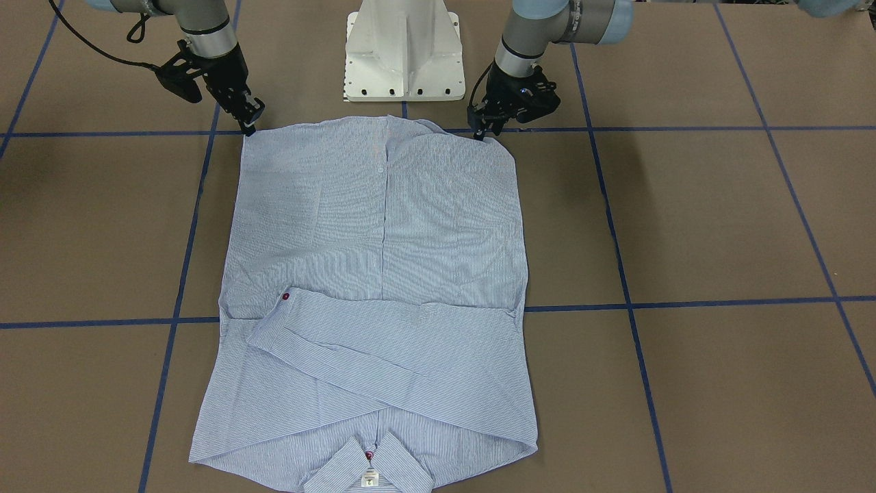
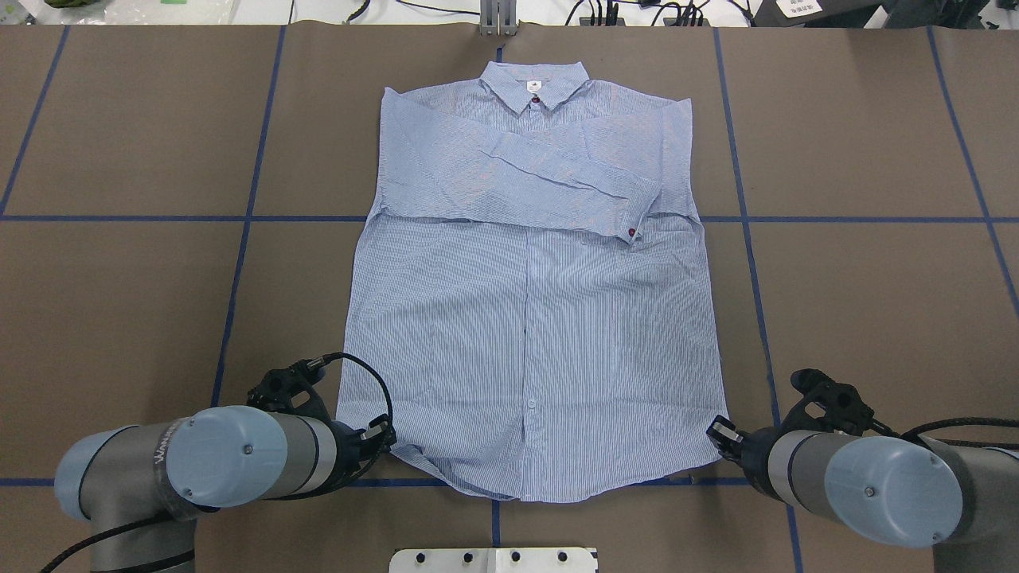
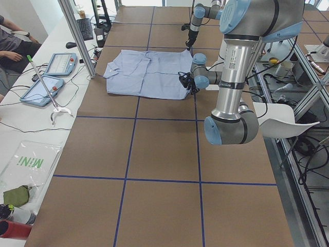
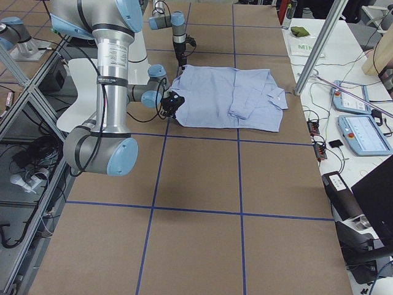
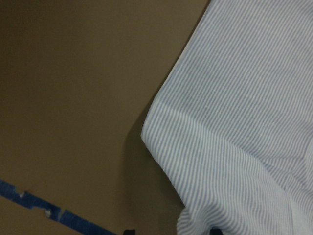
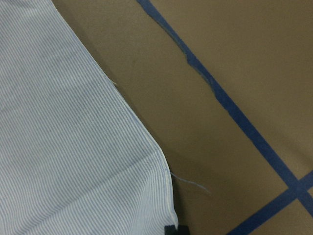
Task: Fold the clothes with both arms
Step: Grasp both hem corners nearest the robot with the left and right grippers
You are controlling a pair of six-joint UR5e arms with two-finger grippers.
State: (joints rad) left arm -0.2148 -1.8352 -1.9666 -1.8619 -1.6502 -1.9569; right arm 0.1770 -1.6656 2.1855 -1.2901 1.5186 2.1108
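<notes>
The light blue striped shirt (image 1: pixel 383 274) (image 2: pixel 525 318) lies flat and buttoned on the brown table, collar on the far side from the robot, both sleeves folded across the chest. My left gripper (image 2: pixel 386 436) (image 1: pixel 481 131) is down at the hem corner on its side. In the left wrist view the cloth (image 5: pixel 244 122) puckers between the fingertips at the bottom edge. My right gripper (image 2: pixel 719 434) (image 1: pixel 248 126) is at the other hem corner. There the shirt's corner (image 6: pixel 63 147) ends right at the closed fingertips (image 6: pixel 176 230).
The white pedestal base (image 1: pixel 402 55) stands just behind the hem, between the arms. Blue tape lines (image 1: pixel 629 305) cross the table. A side bench past the collar end holds tablets (image 3: pixel 61 64) and cables, and a person's arm (image 3: pixel 10 49) rests there.
</notes>
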